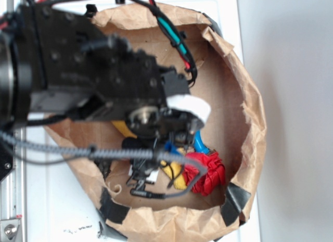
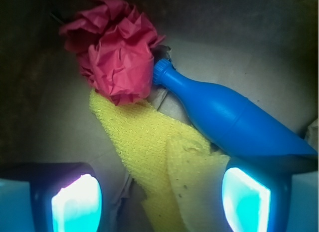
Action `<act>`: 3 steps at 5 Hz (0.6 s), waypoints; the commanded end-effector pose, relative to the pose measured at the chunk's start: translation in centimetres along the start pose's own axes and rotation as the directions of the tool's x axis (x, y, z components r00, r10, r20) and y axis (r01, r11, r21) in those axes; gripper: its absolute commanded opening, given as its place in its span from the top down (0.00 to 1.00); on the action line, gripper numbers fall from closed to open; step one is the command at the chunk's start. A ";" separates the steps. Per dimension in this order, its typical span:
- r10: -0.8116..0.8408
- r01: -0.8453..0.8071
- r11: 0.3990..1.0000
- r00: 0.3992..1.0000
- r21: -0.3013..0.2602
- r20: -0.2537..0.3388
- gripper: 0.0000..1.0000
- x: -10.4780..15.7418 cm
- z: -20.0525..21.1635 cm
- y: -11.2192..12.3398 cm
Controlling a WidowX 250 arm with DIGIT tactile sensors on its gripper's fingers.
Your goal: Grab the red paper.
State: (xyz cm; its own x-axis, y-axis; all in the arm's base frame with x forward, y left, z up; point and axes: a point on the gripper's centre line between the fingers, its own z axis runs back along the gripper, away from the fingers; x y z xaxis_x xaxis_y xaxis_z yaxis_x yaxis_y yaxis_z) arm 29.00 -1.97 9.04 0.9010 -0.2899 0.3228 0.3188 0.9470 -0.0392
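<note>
The red paper [image 2: 117, 50] is a crumpled, rose-like wad at the top left of the wrist view, well ahead of my gripper [image 2: 160, 202]. It rests against the neck of a blue bottle [image 2: 234, 119] and on the far end of a yellow cloth [image 2: 149, 142]. My gripper is open; its two glowing pads [image 2: 76, 204] stand wide apart above the cloth, holding nothing. In the exterior view the red paper [image 1: 210, 173] lies on the floor of the brown paper bag [image 1: 250, 112], to the right of the gripper [image 1: 143, 172], partly crossed by a grey cable.
The brown paper bag walls surround everything, with black tape patches [image 1: 234, 200] near its lower rim. The blue bottle lies slanted beside the right pad. The black arm [image 1: 88, 70] hides much of the bag's upper left inside. Cables [image 1: 78, 153] hang across the opening.
</note>
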 end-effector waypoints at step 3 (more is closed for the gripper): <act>0.100 -0.115 0.989 0.982 0.090 0.159 0.00 6.1 -1.7 -1.8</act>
State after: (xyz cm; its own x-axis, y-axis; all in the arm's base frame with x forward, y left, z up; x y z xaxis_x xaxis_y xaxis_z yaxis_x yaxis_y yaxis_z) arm 32.32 -5.74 7.68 0.9016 -0.1551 0.4039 0.1680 0.9858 0.0035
